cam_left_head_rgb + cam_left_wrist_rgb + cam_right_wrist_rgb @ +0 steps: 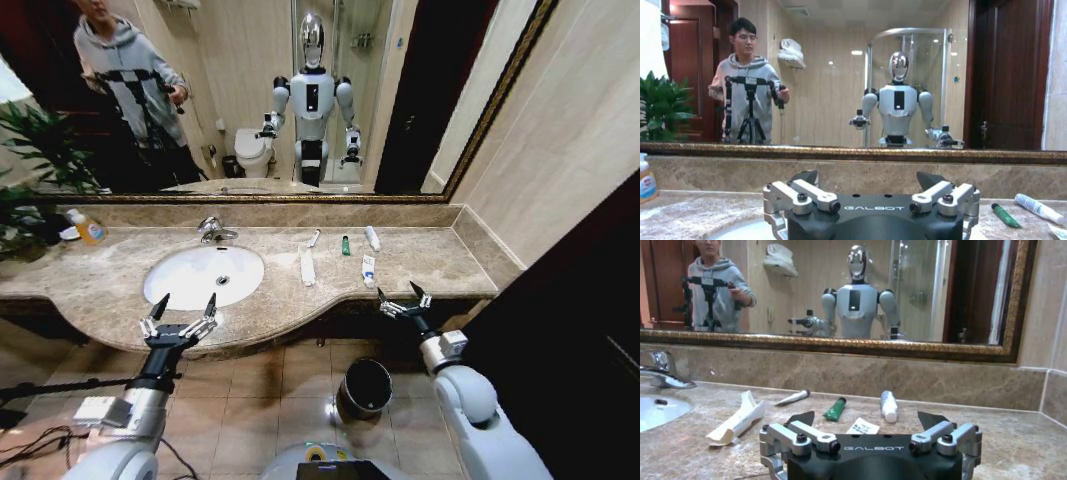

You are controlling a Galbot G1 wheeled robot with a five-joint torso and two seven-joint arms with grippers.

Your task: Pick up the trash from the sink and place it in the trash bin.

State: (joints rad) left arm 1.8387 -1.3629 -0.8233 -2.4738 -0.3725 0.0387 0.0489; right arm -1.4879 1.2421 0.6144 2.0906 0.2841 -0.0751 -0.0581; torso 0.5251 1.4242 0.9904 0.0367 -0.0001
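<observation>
From my remote station, I read the left hand (180,313) as released, fingers spread, hovering at the front edge of the table (120,300) just in front of the sink (203,275). The right hand (403,299) is likewise released, fingers apart, hovering at the table's front edge toward its right end, holding nothing.

The trash lies on the table to the right of the sink, not in the basin:
- long flat white packet (307,267), nearest the sink;
- slim white stick (314,238), behind the packet, near the back wall;
- small dark-green bottle (346,245), right of the stick;
- white tube (372,238), right of the bottle;
- second white tube (368,270), in front of these, nearest the right hand.

In the right wrist view, the packet (737,420), stick (792,397), green bottle (835,409) and tube (888,406) lie apart from one another.

The trash bin (364,388) stands on the tiled floor (260,390) below the table, between my two arms.
</observation>
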